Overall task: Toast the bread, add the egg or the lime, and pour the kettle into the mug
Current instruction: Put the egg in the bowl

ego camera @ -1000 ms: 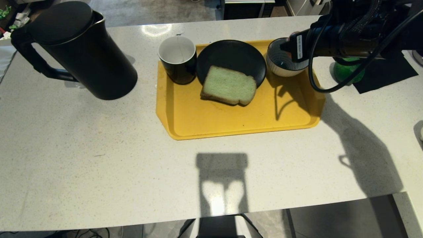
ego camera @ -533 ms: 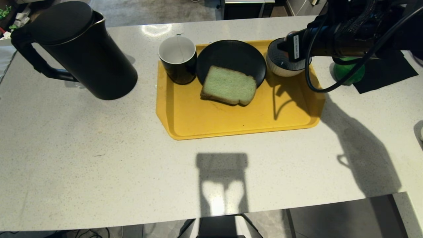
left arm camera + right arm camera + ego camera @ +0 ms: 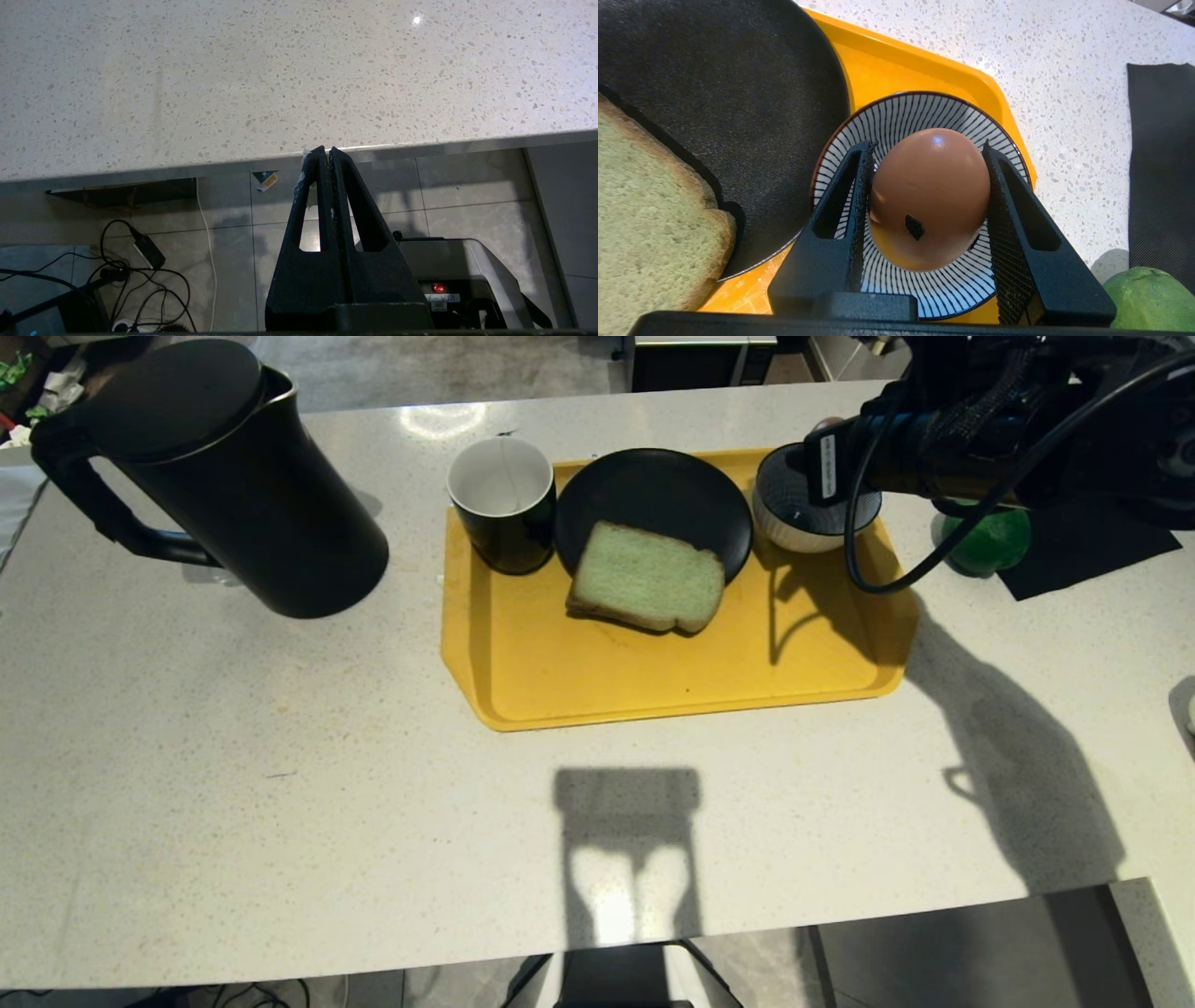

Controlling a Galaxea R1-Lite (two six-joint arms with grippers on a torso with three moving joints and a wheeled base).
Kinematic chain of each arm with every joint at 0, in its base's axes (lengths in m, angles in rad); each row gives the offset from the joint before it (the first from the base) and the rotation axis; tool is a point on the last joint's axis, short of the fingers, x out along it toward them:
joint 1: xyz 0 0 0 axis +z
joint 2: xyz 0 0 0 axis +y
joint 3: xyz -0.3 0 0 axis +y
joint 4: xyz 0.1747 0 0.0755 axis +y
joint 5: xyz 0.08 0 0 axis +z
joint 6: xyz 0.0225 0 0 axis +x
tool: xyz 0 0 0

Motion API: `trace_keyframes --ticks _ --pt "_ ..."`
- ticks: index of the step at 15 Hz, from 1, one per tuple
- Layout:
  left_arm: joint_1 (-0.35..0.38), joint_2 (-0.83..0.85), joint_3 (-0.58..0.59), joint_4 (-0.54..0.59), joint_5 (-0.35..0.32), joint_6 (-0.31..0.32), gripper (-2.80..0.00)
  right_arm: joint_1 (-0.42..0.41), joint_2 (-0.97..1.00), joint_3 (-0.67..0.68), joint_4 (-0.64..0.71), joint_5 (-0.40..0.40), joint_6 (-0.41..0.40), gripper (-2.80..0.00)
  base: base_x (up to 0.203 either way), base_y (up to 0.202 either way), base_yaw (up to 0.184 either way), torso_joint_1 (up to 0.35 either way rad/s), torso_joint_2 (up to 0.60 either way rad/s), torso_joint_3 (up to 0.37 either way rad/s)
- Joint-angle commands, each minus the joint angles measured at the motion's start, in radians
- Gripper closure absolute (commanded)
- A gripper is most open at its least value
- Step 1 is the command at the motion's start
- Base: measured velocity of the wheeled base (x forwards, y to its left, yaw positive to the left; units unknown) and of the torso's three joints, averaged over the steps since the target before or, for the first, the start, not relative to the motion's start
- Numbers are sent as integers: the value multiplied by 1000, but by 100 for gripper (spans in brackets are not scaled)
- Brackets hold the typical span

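My right gripper is shut on the pinkish-brown egg, whose dark spot faces the camera. It holds the egg just above the blue-and-white striped bowl. In the head view the right arm reaches over that bowl. The pale green bread leans on the black plate. The black mug stands at the tray's far left corner, and the black kettle stands left of the tray. The lime lies right of the tray. My left gripper is shut and empty above the table's front edge.
A yellow tray holds the mug, plate and bowl. A black cloth lies beside the lime at the far right. The white speckled table spreads in front of the tray.
My right arm has shifted a little to the left over the striped bowl with the egg in its jaws, uncovering more of the lime. Nothing else has moved.
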Motion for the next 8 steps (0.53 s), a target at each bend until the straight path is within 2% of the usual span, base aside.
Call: trace_keyframes --ticks 1,8 --pt "0 -1 15 -1 1 -1 0 -1 7 0 -1 0 -3 0 0 0 0 0 0 0" --pt "0 -1 15 -1 1 -1 0 -2 24 4 -3 3 -24 0 0 0 0 0 0 0"
